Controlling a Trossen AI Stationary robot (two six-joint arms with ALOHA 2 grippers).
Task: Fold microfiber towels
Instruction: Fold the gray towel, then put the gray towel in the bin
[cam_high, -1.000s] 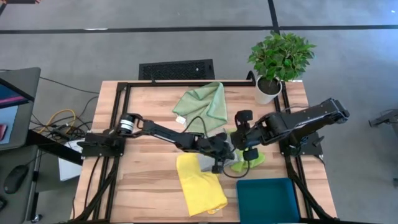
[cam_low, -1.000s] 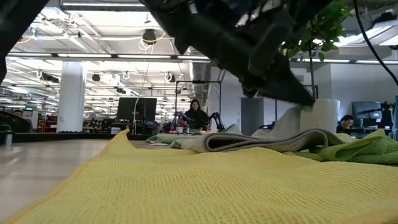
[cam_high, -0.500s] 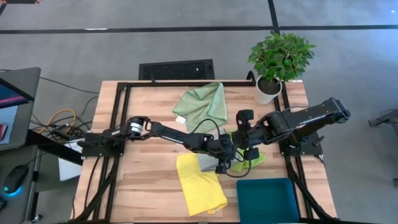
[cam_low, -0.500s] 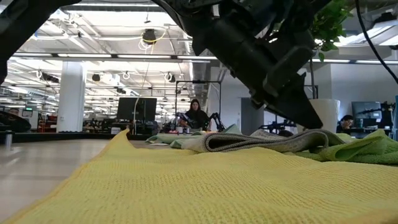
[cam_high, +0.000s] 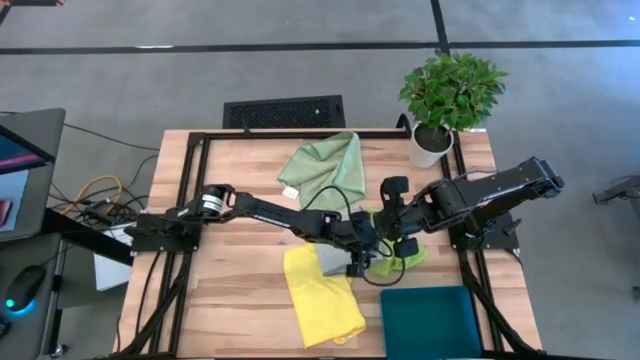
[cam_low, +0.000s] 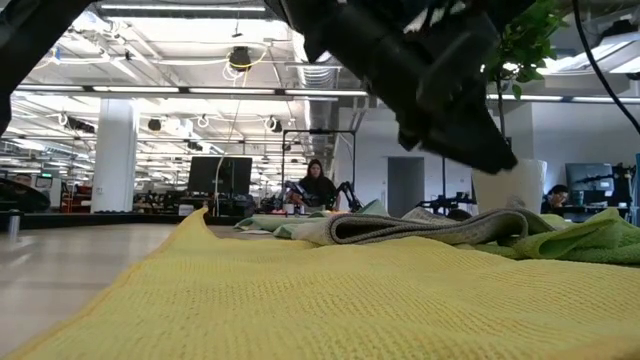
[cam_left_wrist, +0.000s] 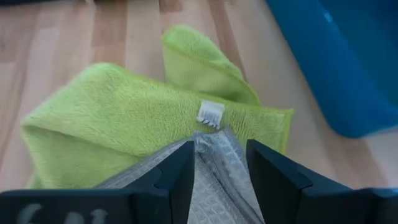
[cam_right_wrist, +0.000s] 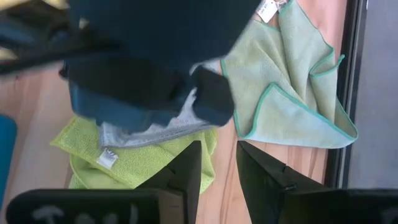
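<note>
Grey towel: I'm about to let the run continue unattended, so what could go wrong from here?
1. The left tool is open but straddles the grey towel; pulling away may snag it and undo the fold.
2. The grey towel lies on the lime green towel, so dragging either could shift both.
3. The right tool hovers close by; the arms could collide.

two dark arms — black looping cables
</note>
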